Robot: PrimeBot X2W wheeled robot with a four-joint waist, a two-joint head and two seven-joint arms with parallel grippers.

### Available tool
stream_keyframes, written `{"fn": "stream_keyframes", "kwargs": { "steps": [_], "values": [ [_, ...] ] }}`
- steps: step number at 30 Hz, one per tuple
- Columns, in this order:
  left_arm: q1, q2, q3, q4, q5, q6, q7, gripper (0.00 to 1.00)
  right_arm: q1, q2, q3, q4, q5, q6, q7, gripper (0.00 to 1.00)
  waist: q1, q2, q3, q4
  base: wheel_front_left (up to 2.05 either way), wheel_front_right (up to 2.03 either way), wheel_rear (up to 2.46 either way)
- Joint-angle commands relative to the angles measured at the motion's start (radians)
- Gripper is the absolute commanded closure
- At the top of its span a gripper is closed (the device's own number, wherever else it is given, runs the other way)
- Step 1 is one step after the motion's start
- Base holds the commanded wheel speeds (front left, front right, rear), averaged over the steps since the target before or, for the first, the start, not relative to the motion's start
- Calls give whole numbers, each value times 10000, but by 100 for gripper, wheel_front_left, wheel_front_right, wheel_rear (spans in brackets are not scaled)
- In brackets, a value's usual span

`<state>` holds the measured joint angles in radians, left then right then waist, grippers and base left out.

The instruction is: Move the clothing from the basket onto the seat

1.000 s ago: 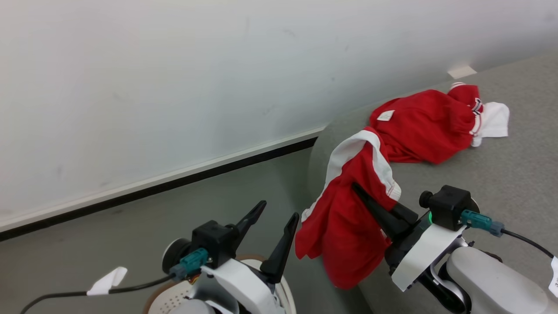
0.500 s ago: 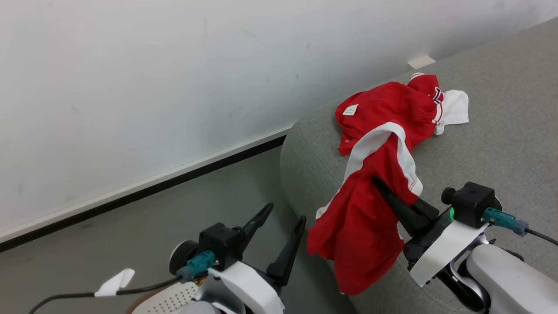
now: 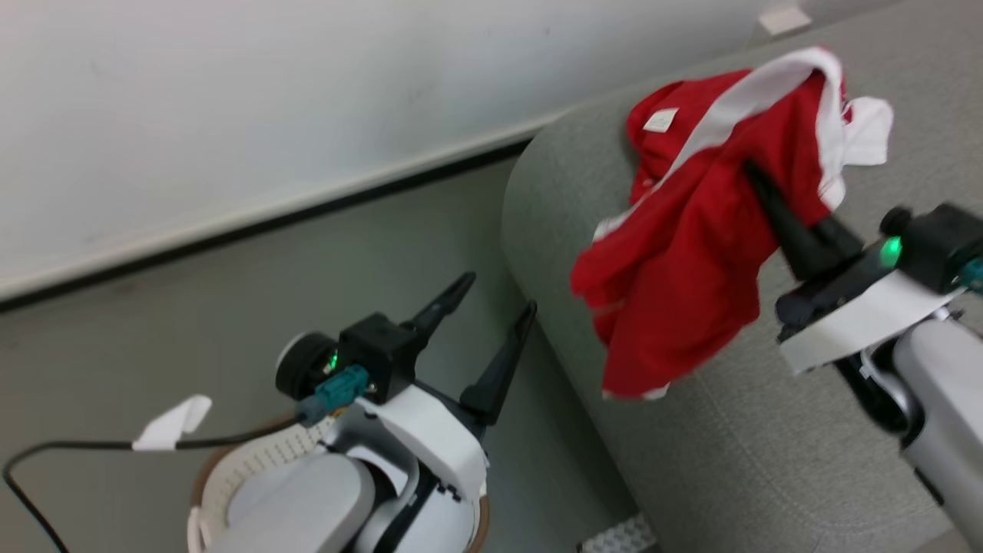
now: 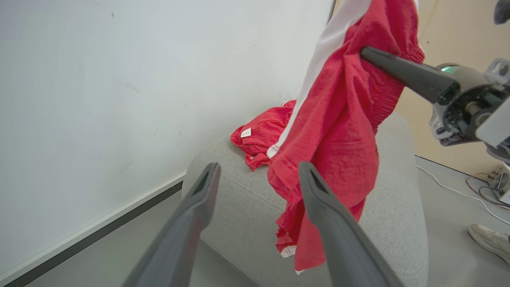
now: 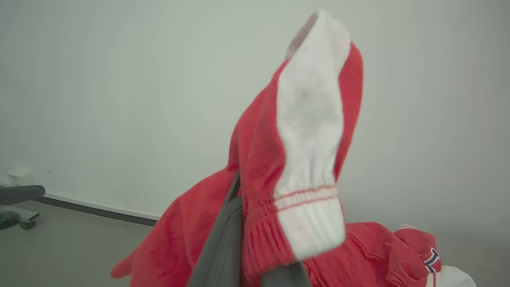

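The clothing [image 3: 683, 253] pinched between the right fingers [image 3: 776, 211] is soft, matt red knit with ribbed white trim. Below it, the seat [image 3: 722, 453] is coarse grey woven cloth. Both pairs of fingers are smooth, matt dark plastic. The basket [image 3: 253, 461] behind the left fingers [image 3: 503, 369] is perforated cream plastic.

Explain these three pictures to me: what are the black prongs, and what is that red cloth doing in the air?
One robot, three cameras: one on its head, one on each wrist. The black prongs are its fingers. The right gripper is shut on red shorts, holding them above the grey seat. Another red garment already lies on that seat. The left gripper is open and holds nothing; beneath that arm sits the white basket. The wrist pictures look along each gripper's own fingers.
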<state>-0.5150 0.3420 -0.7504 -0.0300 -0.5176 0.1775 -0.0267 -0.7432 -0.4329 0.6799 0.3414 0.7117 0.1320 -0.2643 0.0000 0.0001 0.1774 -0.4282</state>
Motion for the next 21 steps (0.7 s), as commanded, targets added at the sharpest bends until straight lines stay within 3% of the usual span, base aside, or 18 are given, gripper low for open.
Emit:
{"fn": "stream_keyframes", "kwargs": {
  "steps": [1,9,16,21],
  "values": [
    [-344,155,66,-60,156,-75,69,0,-387,122,-449,158,-408,-26,0,100,0,-1,1241,365,0,0,0],
    [-1526,266,200,-235,497,-281,264,0,-2893,-236,-2499,1273,-1633,-26,65,100,0,-1,2984,878,0,0,0],
    [-1939,188,188,-263,505,-351,239,0,-5702,-1373,-4419,2637,-2204,-26,538,100,0,-1,3860,1372,0,0,0],
    [-2018,204,157,-303,578,-353,203,0,-6380,-1907,-5432,3713,-2770,-26,682,100,0,-1,4227,1615,0,0,0]
  ]
}}
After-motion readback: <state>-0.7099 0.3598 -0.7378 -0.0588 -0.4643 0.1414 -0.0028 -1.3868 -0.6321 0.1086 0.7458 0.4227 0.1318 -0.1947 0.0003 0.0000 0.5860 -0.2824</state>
